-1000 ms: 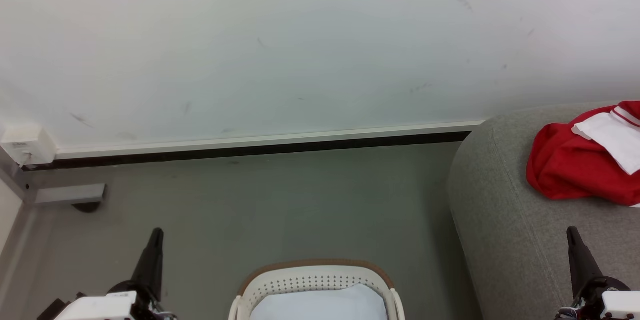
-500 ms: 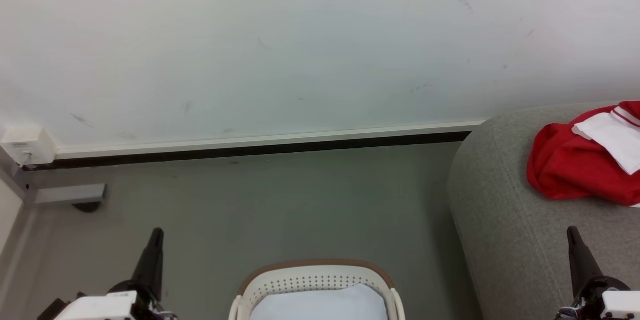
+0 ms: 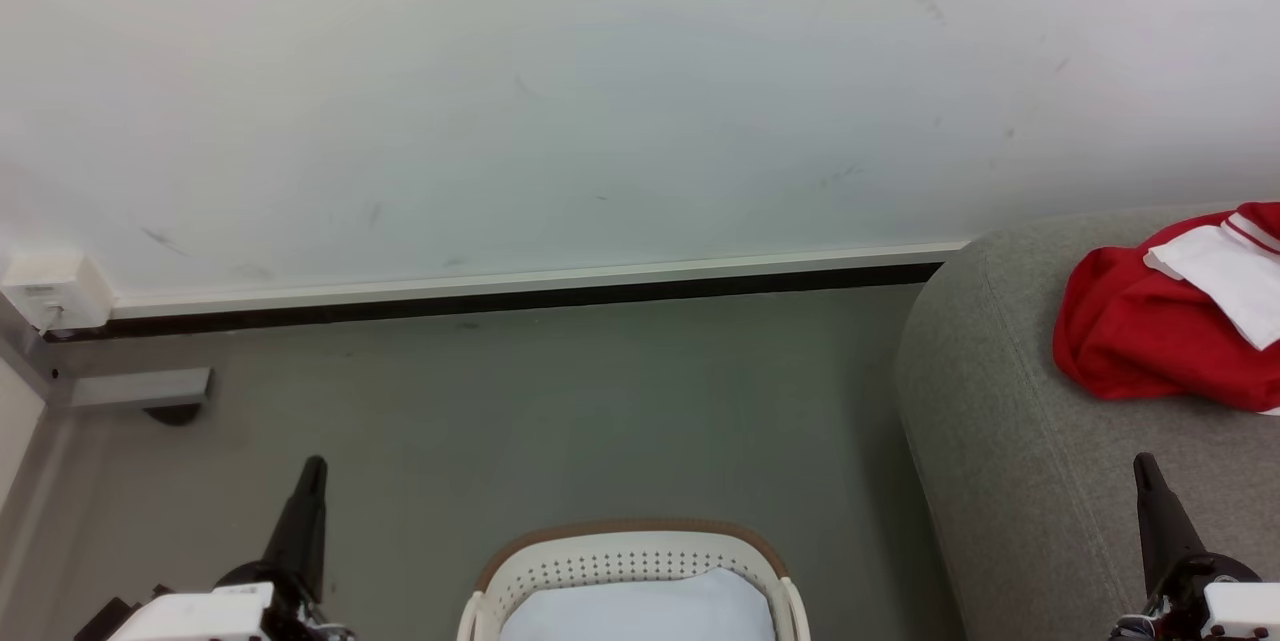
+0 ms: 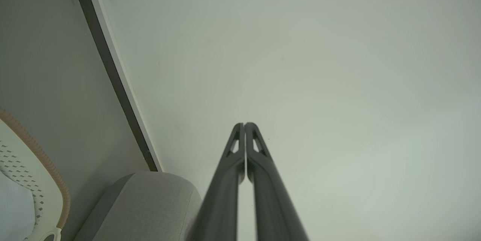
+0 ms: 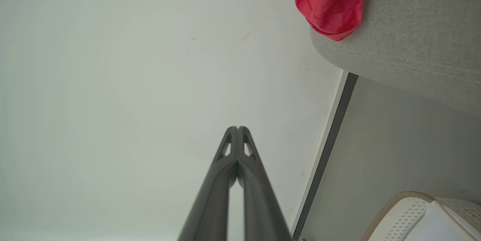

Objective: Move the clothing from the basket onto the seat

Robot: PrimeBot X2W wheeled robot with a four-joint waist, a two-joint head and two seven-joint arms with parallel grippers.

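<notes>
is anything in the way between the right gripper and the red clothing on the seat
Nothing visible is. In the head view the right gripper, fingers closed, points up over the seat, and bare grey fabric lies between its tip and the clothing. The basket sits off to its left.

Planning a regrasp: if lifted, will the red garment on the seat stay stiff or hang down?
Probably floppy: the red garment lies crumpled in soft folds on the grey seat. Likely light too: the fabric looks thin and loosely bunched.
</notes>
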